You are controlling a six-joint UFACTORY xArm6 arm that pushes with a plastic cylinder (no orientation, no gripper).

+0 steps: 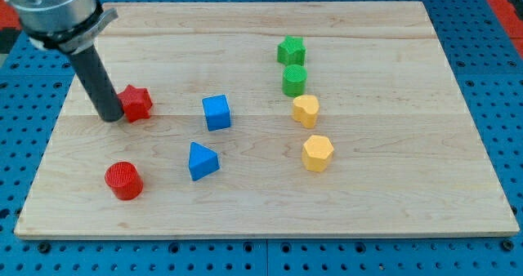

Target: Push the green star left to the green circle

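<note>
The rod's tip [110, 117] rests on the wooden board [392, 202] at the view's left, touching or just beside the left edge of the red star [136, 103]; it has no jaws and grasps nothing. The green star [290, 50] sits near the view's top, right of centre, with the green circle [294, 80] just below it, the two touching or nearly so. Both lie well apart from the tip. Below them come a yellow block [306, 110] and a yellow hexagon [317, 153]. A blue cube [216, 112], a blue triangle [202, 161] and a red cylinder [124, 180] stand in the left half.
</note>
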